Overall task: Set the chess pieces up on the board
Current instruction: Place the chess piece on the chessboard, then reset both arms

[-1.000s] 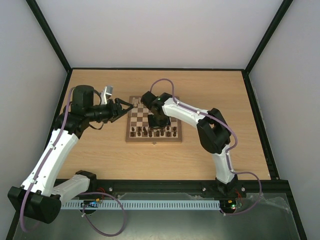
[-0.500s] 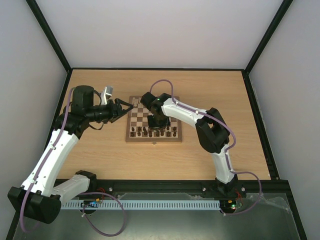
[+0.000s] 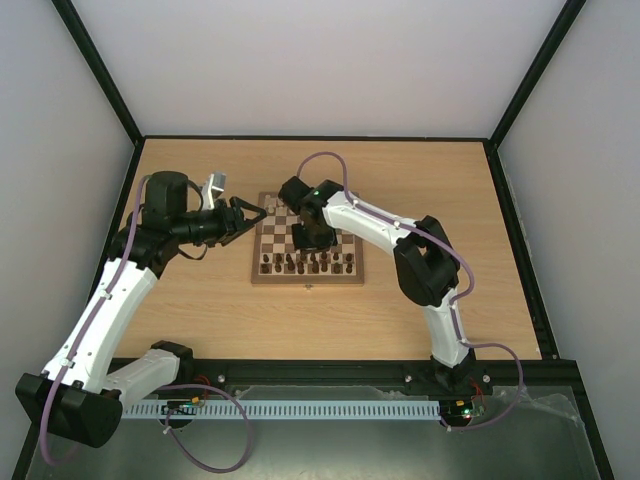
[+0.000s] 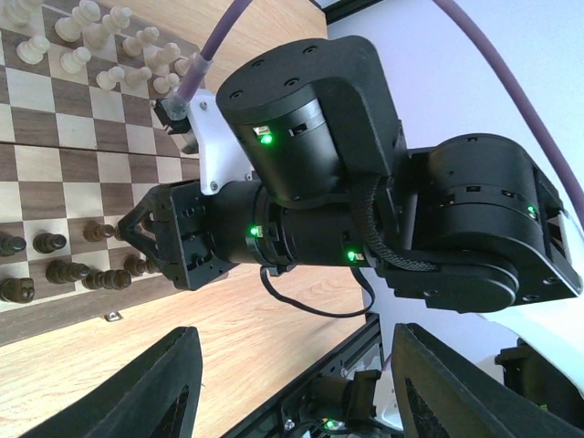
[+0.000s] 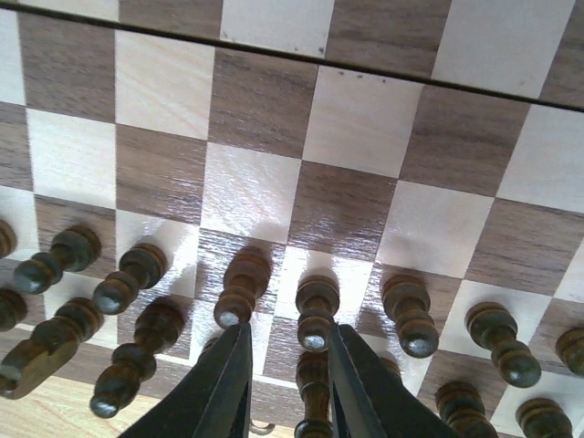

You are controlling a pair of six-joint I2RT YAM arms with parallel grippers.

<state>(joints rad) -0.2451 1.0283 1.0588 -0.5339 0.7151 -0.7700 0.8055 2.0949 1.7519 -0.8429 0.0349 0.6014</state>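
The board (image 3: 305, 281) lies mid-table, with dark chess pieces (image 3: 305, 263) in two rows along its near edge. My right gripper (image 3: 308, 243) hangs over those rows. In the right wrist view it (image 5: 287, 330) is open, its fingers a little apart just above the pieces. A dark pawn (image 5: 315, 315) stands upright on its square at the right fingertip, free of the grip, and another pawn (image 5: 239, 290) stands by the left fingertip. My left gripper (image 3: 250, 214) hovers at the board's left edge; its fingers (image 4: 164, 388) stand wide apart and empty.
Pale cream chessmen (image 4: 91, 36) fill the board's far rows. The middle squares (image 5: 265, 100) carry nothing. The right arm's wrist (image 4: 310, 164) reaches across the board close to my left gripper. Black frame rails (image 3: 330, 372) edge the table.
The right gripper's jaws have parted, leaving a dark pawn standing, and the gripper has drawn slightly up and away from the near row. The left arm has stayed still.
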